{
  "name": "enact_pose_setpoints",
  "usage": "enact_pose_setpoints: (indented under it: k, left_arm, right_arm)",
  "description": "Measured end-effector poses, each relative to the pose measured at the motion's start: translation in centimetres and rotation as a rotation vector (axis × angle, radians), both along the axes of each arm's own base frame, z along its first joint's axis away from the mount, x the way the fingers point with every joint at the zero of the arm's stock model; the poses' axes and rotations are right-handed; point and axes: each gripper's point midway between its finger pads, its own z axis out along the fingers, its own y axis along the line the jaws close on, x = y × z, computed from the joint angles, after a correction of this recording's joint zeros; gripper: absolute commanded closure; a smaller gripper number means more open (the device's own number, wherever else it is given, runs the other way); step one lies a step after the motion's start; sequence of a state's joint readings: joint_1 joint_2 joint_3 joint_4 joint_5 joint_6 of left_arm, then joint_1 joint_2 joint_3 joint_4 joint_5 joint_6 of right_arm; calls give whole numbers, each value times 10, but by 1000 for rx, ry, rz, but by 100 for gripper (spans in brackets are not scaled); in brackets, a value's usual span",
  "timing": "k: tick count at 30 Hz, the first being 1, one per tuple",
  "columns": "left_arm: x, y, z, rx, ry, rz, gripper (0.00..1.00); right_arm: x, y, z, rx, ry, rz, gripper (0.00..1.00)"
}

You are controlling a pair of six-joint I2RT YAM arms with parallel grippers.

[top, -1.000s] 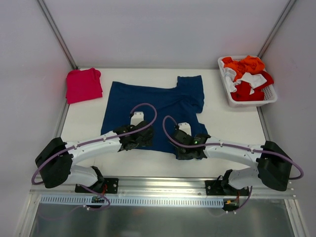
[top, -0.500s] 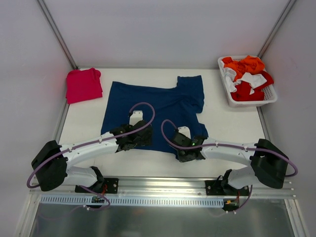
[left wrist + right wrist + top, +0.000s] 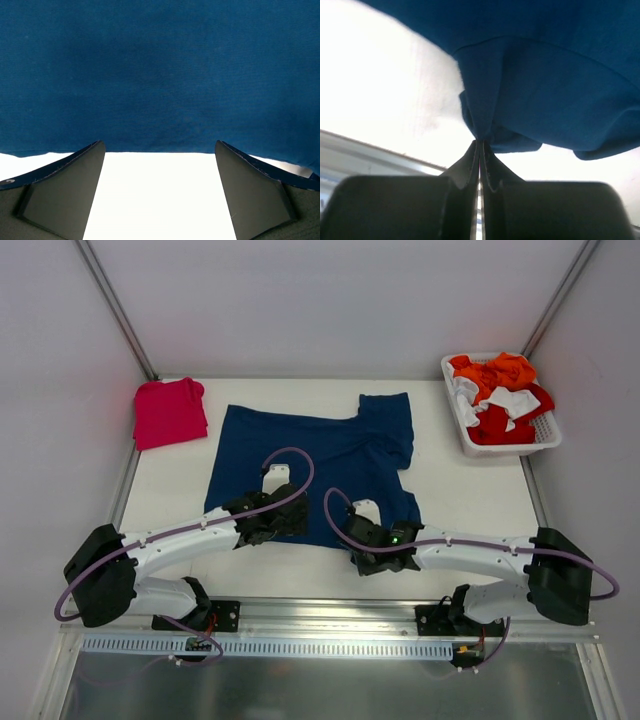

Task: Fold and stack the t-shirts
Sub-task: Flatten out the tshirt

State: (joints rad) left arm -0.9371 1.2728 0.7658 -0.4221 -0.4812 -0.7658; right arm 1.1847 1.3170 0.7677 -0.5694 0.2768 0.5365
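Note:
A large navy t-shirt (image 3: 320, 445) lies spread flat mid-table, and it fills the top of the left wrist view (image 3: 160, 75). A pinkish-red t-shirt (image 3: 170, 412) lies folded at the back left. My left gripper (image 3: 280, 523) (image 3: 159, 145) stands open at the navy shirt's near hem, with bare white table between its fingers (image 3: 65, 190). My right gripper (image 3: 364, 554) (image 3: 480, 140) is shut on a pinched fold of the navy t-shirt's (image 3: 545, 75) near right hem, and the cloth bunches up from its fingertips.
A white basket (image 3: 548, 436) at the back right holds a heap of orange, red and white clothes (image 3: 500, 390). White walls close in the table, and a metal rail (image 3: 320, 612) runs along its near edge.
My right gripper has closed on the navy shirt's near hem and shifted a little nearer. The left arm barely moved and stayed open.

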Motion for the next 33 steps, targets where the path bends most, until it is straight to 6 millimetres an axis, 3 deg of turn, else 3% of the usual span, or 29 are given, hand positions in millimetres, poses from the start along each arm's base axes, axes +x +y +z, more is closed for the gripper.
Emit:
enact_pose_setpoints:
  k: [13, 18, 21, 24, 28, 33]
  left_arm:
    - [0, 1, -3, 11, 7, -2, 6]
    - [0, 1, -3, 15, 6, -7, 6]
    - [0, 1, -3, 19, 6, -12, 6]
    - [-1, 1, -3, 19, 6, -14, 7]
    - [-2, -4, -7, 23, 27, -28, 8]
    - [-1, -39, -16, 20, 68, -92, 9]
  right_arm:
    - [-28, 66, 22, 13, 12, 103, 99]
    - [-32, 70, 25, -9, 14, 74, 99]
    - [-35, 66, 26, -25, 6, 51, 31]
    - [-42, 53, 32, -56, -22, 45, 25]
    - [-53, 34, 50, -66, -61, 46, 26]
    - [-50, 10, 49, -111, -94, -1, 33]
